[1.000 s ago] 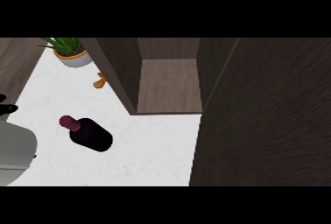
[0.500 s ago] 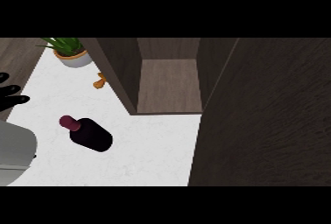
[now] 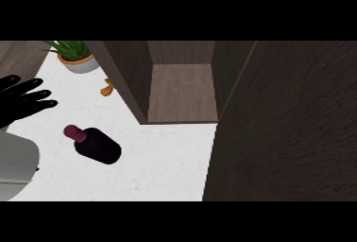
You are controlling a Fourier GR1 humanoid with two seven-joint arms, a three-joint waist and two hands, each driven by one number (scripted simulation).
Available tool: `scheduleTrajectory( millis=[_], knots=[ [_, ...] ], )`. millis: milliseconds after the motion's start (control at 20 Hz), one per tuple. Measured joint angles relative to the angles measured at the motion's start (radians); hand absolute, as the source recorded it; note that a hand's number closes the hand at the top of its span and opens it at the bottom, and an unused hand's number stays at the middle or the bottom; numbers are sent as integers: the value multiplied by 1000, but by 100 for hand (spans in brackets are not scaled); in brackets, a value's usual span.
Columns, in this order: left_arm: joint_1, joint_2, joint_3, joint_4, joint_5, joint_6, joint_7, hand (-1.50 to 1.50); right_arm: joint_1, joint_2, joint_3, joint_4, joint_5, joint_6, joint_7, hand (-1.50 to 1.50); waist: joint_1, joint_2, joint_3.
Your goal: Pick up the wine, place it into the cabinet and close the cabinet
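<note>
The wine bottle point(image 3: 99, 146) is dark with a maroon cap and stands on the white counter point(image 3: 160, 165), left of the cabinet. The cabinet point(image 3: 182, 92) is open, and its brown inside holds nothing that I can see. Its dark door point(image 3: 286, 127) fills the right side of the view. My left hand point(image 3: 22, 100) is at the left edge, up and to the left of the bottle, with fingers spread and straight, touching nothing. A grey object shows at the lower left. My right hand does not show.
A potted green plant point(image 3: 75, 57) stands at the back left of the counter. A small orange object point(image 3: 107, 88) lies close to the cabinet's left wall point(image 3: 129, 78). White counter stretches in front of the cabinet opening and around the bottle.
My left hand has come further into view from the left edge, moving up and to the right with its fingers spreading. The bottle and the cabinet door have not moved.
</note>
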Motion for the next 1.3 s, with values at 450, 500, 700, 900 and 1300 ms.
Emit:
scheduleTrajectory(
  millis=[450, 500, 700, 900, 1300],
  knots=[
    [-6, -150, 38, 92, -209, -52, -19, -150, -48, -32, 30, -2, 16, -60, 36, -150, 0, 0, 0],
    [-5, -164, 51, 118, -238, -67, -27, -150, -48, -36, 34, -1, 17, -65, 32, -150, -1, 1, -1],
    [14, -244, 91, 150, -369, -94, -58, -150, -45, -55, 66, -1, 25, -86, 19, -150, -1, 0, -1],
    [2, -302, 143, 213, -484, -117, -88, -150, -44, -76, 63, 1, 28, -98, 2, -150, -2, 2, -1],
    [-28, -373, 249, 333, -732, -160, -165, -150, -74, -103, 74, 4, 33, -133, 5, -150, -10, 5, -3]
  ],
)
